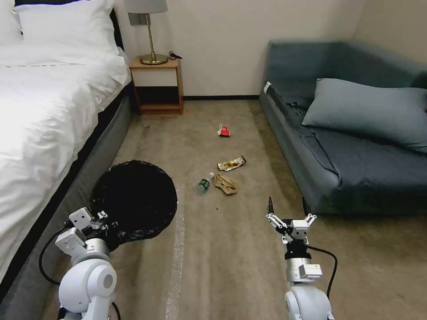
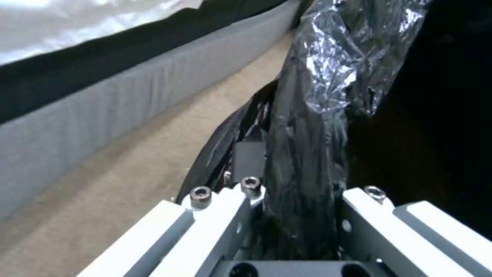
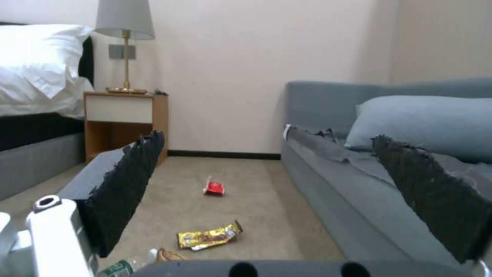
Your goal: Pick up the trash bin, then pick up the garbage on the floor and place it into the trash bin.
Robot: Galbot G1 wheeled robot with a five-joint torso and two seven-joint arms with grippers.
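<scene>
We hold the bin (image 1: 133, 200) w/ left gripper (image 1: 100, 222), fingers clamped on its crinkled black bag rim, beside the bed (image 1: 44, 111). Right gripper (image 1: 289, 209) spread wide, empty. Bottle (image 1: 204, 183), paper bag (image 1: 226, 184), gold wrapper (image 1: 231, 163), red wrapper (image 1: 224, 130) on carpet ahead.

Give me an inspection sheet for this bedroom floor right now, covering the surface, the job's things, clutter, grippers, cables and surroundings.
Surface: beige carpet, with a pale streak running toward the robot.
Job's things: trash bin with black liner, held at its rim beside the bed. Still on the carpet: clear bottle, brown paper bag, gold snack wrapper, red-and-white wrapper.
Clutter: small dark specks on the carpet near the bottle.
Grippers: left gripper shut on the bin's bagged rim; right gripper open, empty, short of the litter.
Cables: black cable looped at each wrist; a dark cord on the nightstand.
Surroundings: white bed on the left, blue-grey sofa on the right, lamp.
</scene>
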